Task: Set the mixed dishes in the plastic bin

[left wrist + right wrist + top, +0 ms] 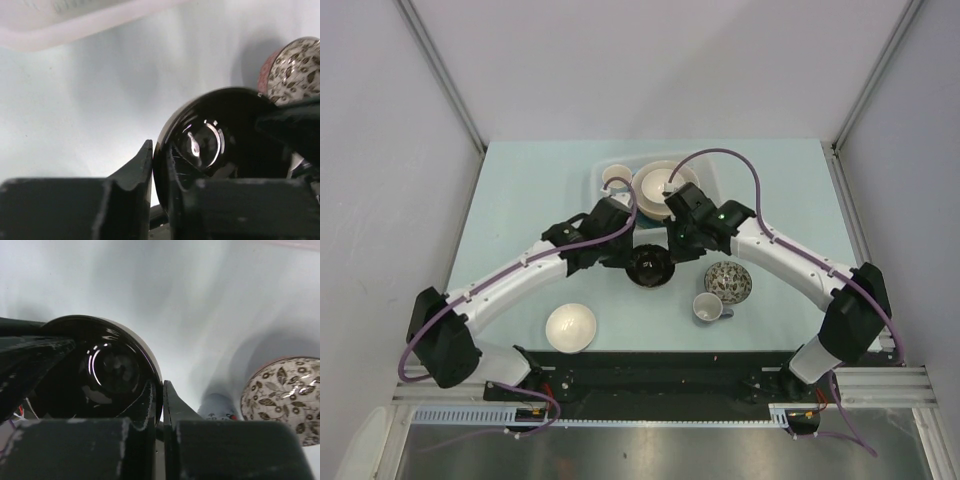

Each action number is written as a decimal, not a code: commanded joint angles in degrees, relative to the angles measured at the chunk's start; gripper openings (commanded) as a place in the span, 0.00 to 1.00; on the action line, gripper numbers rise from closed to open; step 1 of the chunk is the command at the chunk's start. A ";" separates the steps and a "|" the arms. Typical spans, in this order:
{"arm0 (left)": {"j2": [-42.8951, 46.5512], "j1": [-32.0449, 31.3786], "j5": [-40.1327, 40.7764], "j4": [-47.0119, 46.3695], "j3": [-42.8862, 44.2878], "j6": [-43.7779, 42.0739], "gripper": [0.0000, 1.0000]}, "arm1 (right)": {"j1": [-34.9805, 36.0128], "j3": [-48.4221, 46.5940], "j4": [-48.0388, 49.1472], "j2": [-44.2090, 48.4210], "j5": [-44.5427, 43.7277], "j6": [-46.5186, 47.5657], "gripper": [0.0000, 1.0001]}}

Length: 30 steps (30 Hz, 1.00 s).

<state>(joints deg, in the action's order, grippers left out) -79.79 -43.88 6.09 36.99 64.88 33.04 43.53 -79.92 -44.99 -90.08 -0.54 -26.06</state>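
A glossy black bowl is held up above mid-table between both arms. My left gripper is starting to open at its left rim; in the left wrist view the fingers stand slightly apart around the bowl's wall. My right gripper is shut on its right rim, seen in the right wrist view with one finger inside the bowl. The plastic bin stands behind and holds stacked white bowls and a small mug. Its rim shows in the left wrist view.
A speckled patterned bowl lies right of the black bowl, also seen in both wrist views. A small mug stands in front of it. A white bowl sits at the near left.
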 commanded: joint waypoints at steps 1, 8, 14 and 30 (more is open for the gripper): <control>6.04 1.25 0.67 -3.42 -0.63 1.59 0.23 | 0.59 -0.41 1.66 0.70 -2.71 -1.27 0.00; 10.61 2.48 8.49 -3.86 0.15 0.10 0.75 | -0.72 -0.85 3.24 3.60 -4.21 0.05 0.00; 15.09 4.76 14.74 -0.34 1.21 -0.16 0.90 | -3.01 -10.50 2.54 1.76 -7.10 3.20 0.00; 18.18 10.39 9.91 1.15 -6.08 -0.96 0.88 | -18.04 -53.74 -4.23 -33.48 -1.84 12.18 0.00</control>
<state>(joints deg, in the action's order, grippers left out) -63.44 -33.82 17.19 37.60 59.81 33.36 26.52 -125.93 -47.94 -118.61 -5.23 -14.92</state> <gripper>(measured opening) 0.885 0.032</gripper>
